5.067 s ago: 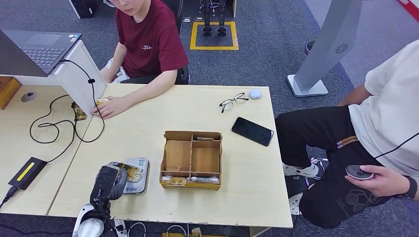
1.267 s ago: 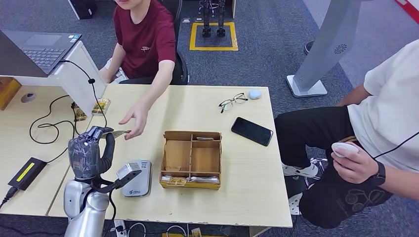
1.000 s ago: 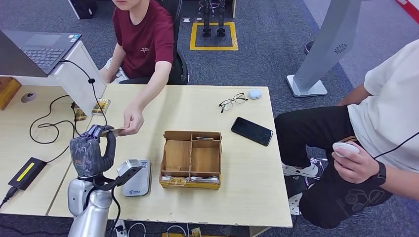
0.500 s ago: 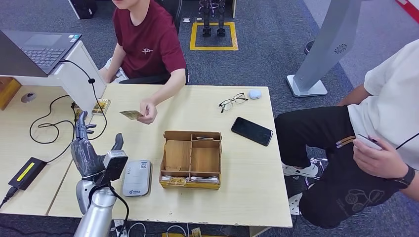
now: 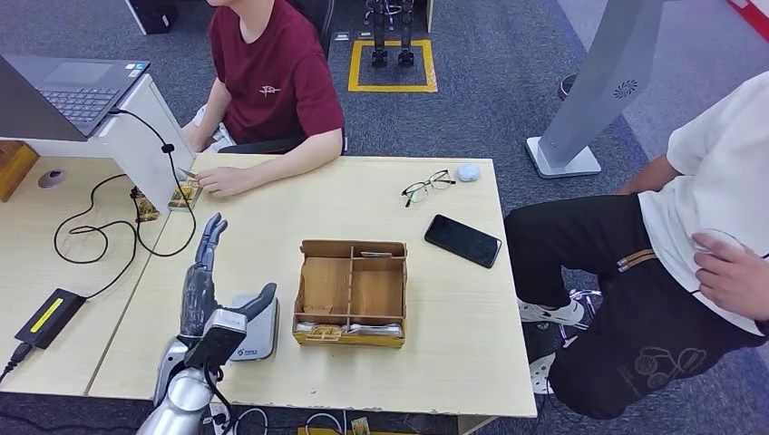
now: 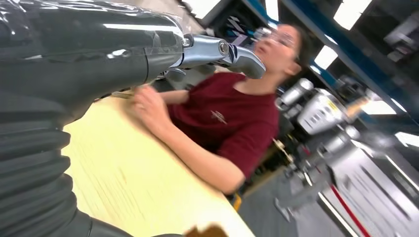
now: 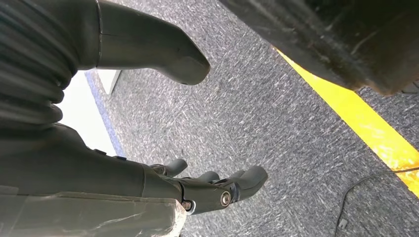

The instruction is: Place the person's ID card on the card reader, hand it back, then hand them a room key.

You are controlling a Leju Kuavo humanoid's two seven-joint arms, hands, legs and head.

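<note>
From the head view, the left hand (image 5: 201, 281) is raised above the table (image 5: 453, 344) beside the card reader (image 5: 252, 333), fingers straight and spread, holding nothing. A second ago it was pinching the ID card out toward the person; half a second ago the person had it in their own fingers. Now the person's hand (image 5: 220, 180) rests at the far edge of the table with what looks like the ID card (image 5: 187, 172) under its fingertips, though it is too small to be sure. So the hand-back looks done, and the room key is next, probably from the wooden tray (image 5: 351, 292).

From the left wrist, the left hand's fingers (image 6: 232, 52) reach out straight and empty toward the person in the red shirt (image 6: 227, 118).

From the right wrist, the right hand (image 7: 188, 143) hangs over grey carpet (image 7: 276, 123), loosely open and empty.
</note>
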